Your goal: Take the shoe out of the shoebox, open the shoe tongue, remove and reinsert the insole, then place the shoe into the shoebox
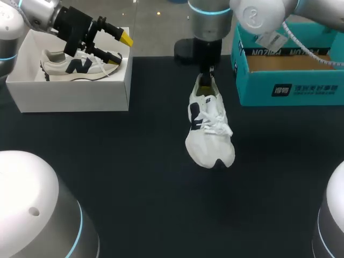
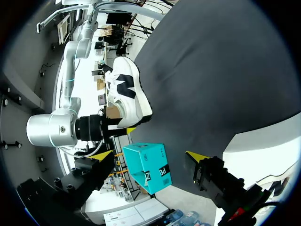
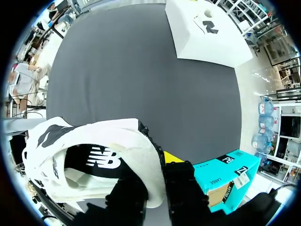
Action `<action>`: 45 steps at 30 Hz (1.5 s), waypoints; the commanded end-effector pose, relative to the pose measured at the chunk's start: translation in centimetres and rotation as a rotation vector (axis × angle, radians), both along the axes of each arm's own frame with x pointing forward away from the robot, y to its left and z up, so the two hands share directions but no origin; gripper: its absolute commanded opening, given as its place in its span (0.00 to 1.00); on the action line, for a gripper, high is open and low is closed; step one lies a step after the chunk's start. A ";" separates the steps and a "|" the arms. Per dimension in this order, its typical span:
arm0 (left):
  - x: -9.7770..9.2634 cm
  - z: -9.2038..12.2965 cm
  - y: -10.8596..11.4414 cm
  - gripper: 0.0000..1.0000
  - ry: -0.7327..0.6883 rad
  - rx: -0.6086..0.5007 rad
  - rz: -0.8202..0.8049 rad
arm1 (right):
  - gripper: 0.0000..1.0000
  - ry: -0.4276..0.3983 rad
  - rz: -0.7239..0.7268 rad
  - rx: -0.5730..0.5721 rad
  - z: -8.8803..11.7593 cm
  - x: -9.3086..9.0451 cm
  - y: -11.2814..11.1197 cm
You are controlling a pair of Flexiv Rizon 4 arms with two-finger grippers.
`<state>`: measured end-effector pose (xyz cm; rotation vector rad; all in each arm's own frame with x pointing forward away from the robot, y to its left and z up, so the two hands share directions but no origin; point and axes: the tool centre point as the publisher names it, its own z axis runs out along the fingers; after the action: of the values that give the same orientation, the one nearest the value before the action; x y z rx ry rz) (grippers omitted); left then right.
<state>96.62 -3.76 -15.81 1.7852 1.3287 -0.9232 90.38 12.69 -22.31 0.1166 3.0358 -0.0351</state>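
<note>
**Right gripper holding the shoe by its heel over mid-table**

The right gripper (image 1: 207, 71) is clamping the heel of the white shoe (image 1: 209, 129) over the middle of the black table (image 1: 134, 183). The shoe is pointing its toe toward the near edge, with its laces facing up. From the right wrist, one yellow-tipped finger (image 3: 172, 157) is pressing on the outside of the heel collar of the shoe (image 3: 94, 160). The other finger is reaching down inside the opening, so the jaws are pinching the heel wall between them. I cannot tell whether the toe is touching the cloth.

The teal shoebox (image 1: 290, 88) is sitting open at the far right, just to the right of the held shoe and apart from it. It is also showing beside the gripper in the right wrist view (image 3: 225, 176).

The left gripper (image 1: 121, 47) is hanging over the white shoebox (image 1: 75, 94) at the far left, with its jaws spread wide and gripping nothing. A second shoe (image 1: 80, 65) is lying on its side inside that box, under the fingers. From the left wrist, the gripper (image 2: 149, 155) is looking across the table at the held shoe (image 2: 124, 94) and the teal shoebox (image 2: 148, 167).
</note>
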 end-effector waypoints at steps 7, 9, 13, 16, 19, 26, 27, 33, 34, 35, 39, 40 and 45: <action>0.1 0.0 0.0 1.00 0.000 0.003 -0.003 | 0.00 0.007 0.040 -0.025 11.1 2.1 -2.1; 0.1 0.0 0.0 1.00 0.000 0.003 -0.003 | 0.00 -0.001 0.034 -0.021 12.3 2.5 -2.3; 0.1 0.0 0.0 1.00 0.000 0.003 -0.003 | 0.00 -0.020 0.031 -0.011 14.0 3.3 -2.7; 0.1 0.0 0.0 1.00 0.000 0.003 -0.003 | 0.00 -0.030 0.031 -0.034 15.0 3.8 -2.6; 0.1 0.0 0.0 1.00 0.000 0.003 -0.003 | 0.00 -0.043 0.019 -0.030 15.3 4.0 -2.3; 0.1 0.0 0.0 1.00 0.000 0.003 -0.003 | 0.00 -0.043 0.019 -0.030 15.3 4.0 -2.3; 0.1 0.0 0.0 1.00 0.000 0.003 -0.003 | 0.00 -0.043 0.019 -0.030 15.3 4.0 -2.3; 0.1 0.0 0.0 1.00 0.000 0.003 -0.003 | 0.00 -0.043 0.019 -0.030 15.3 4.0 -2.3; 0.1 0.0 0.0 1.00 0.000 0.003 -0.003 | 0.00 -0.043 0.019 -0.030 15.3 4.0 -2.3; 0.1 0.0 0.0 1.00 0.000 0.003 -0.003 | 0.00 -0.043 0.019 -0.030 15.3 4.0 -2.3; 0.1 0.0 0.0 1.00 0.000 0.003 -0.003 | 0.00 -0.043 0.019 -0.030 15.3 4.0 -2.3; 0.1 0.0 0.0 1.00 0.000 0.003 -0.003 | 0.00 -0.043 0.019 -0.030 15.3 4.0 -2.3; 0.1 0.0 0.0 1.00 0.000 0.003 -0.003 | 0.00 -0.043 0.019 -0.030 15.3 4.0 -2.3</action>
<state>96.62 -3.77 -15.81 1.7853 1.3286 -0.9232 94.30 10.40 -7.23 0.0843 2.9900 -0.0742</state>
